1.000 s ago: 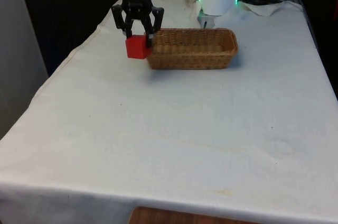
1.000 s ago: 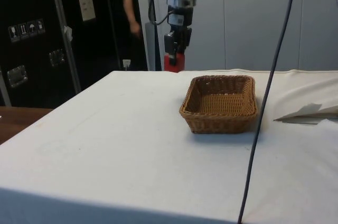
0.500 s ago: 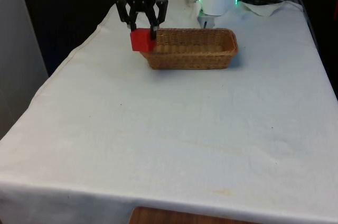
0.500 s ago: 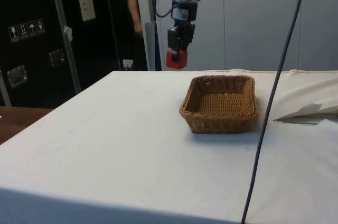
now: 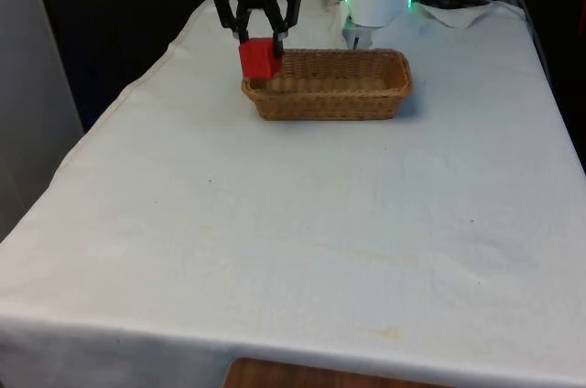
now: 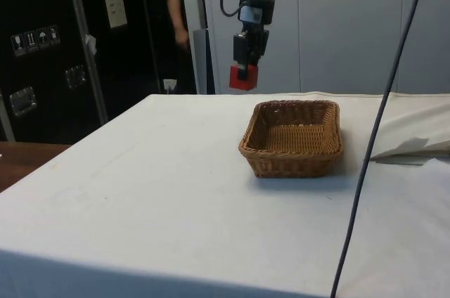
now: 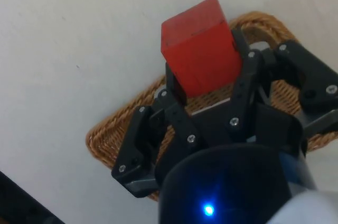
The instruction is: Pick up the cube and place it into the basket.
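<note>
Red cube (image 5: 260, 59) looks rigid and light (flat opposite faces suit pinching); gripper (image 5: 259, 44) clamps it above the basket (image 5: 366, 95).

We see the end effector (image 5: 259, 37) clamped on the red cube (image 5: 259, 59), both hanging in the air above the near-left corner of the wicker basket (image 5: 366, 100) as the front view has it; the side view shows open air between the cube (image 6: 243, 78) and the basket's rim (image 6: 247, 145). The basket's hollow (image 6: 299, 133) is bare weave, with nothing standing in it, so the way down is open. Its low walls are the nearest raised thing below the cube. A hanging cable (image 6: 380, 122) crosses the side view nearer the camera. A person (image 6: 176, 24) stands behind, well apart from the bench.
</note>
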Controlling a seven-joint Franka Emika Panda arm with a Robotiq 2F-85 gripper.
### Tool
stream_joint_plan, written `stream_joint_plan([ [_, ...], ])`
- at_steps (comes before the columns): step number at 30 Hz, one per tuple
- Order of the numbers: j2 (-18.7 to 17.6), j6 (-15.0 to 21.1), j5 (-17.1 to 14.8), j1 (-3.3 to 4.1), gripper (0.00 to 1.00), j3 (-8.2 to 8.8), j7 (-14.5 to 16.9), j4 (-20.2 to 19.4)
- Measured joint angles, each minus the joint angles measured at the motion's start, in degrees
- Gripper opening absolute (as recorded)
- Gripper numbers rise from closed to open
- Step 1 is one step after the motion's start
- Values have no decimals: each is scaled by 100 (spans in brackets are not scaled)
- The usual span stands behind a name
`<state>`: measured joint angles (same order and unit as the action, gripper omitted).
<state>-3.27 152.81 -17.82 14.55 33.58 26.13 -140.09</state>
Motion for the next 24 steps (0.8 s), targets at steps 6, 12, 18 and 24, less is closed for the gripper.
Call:
stream_joint_plan([
  [6,235,155,103,0,4,-17,-6,-315],
  [12,481,298,229,0,4,-29,-34,-642],
  [18,705,430,338,0,4,-40,-40,-940],
  [24,917,579,395,0,4,-74,-52,-1243],
])
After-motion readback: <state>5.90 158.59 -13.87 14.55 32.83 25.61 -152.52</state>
